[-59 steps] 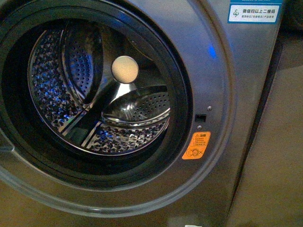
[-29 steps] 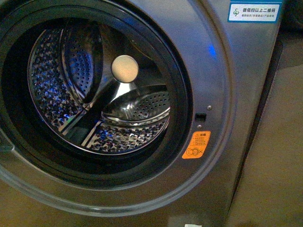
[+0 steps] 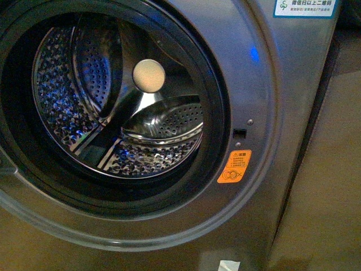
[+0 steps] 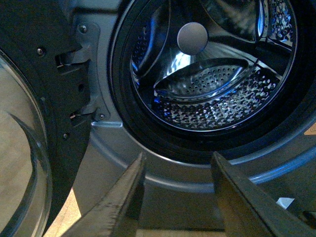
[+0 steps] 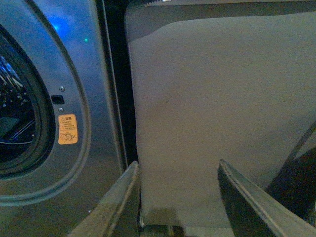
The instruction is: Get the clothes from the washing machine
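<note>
Both pincers stand spread wide with nothing between their fingers and touch nothing. On the left wrist view, the left pincer [image 4: 175, 197] hangs just before the lower rim of the dark grey metallic front-loading washing machine [image 4: 108, 163], its fingers aimed at the round porthole. Beyond them lies the shiny perforated steel drum [image 4: 217, 103], with a pale round disc [image 4: 192, 38] at its back wall; no clothes can be seen inside it. The open glass door [image 4: 24, 148] hangs beside that pincer.

On the right wrist view, the right pincer [image 5: 177, 202] faces a flat beige panel [image 5: 217, 113] just beside the machine's side, across a dark gap. A small orange warning sticker [image 5: 67, 129] sits on the machine's front beside the porthole, and a white tape patch [image 3: 228, 265] lower down.
</note>
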### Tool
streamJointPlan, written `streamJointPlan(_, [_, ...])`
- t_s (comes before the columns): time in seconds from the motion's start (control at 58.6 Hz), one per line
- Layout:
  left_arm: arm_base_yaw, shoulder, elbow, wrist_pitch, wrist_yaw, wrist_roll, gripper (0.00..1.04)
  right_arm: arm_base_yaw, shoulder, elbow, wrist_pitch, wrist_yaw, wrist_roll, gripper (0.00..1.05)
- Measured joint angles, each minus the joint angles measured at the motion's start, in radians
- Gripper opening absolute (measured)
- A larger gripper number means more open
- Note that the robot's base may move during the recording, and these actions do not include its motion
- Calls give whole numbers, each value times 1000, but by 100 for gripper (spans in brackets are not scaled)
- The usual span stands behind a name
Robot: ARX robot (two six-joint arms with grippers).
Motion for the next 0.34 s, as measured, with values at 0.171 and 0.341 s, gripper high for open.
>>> streamJointPlan(0.171, [0, 0, 0, 0, 0, 0, 77, 0, 0, 0, 0, 0, 0, 86])
streamJointPlan(0.341, [0, 0, 0, 0, 0, 2, 98, 0, 0, 0, 0, 0, 0, 97])
